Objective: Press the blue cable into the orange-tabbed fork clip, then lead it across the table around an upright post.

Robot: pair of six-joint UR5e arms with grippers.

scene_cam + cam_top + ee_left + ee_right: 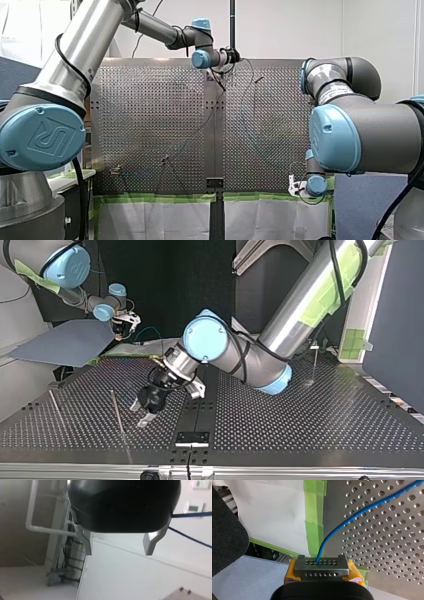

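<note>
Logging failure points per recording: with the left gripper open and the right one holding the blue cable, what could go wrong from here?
1. The blue cable runs beside my left gripper's open fingers, not between them; closing now would likely miss it, or a finger may snag it.
2. In the top view that gripper hangs near a thin upright post; a sideways move might knock it.

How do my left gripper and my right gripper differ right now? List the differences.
My left gripper is open, nothing between its fingers; my right gripper is shut on the blue cable. My left gripper's fingers are bare metal; my right gripper's carry yellow pads. In the top view my left gripper hangs over the perforated table; my right gripper sits at its far edge. Both have black bodies and two fingers.
</note>
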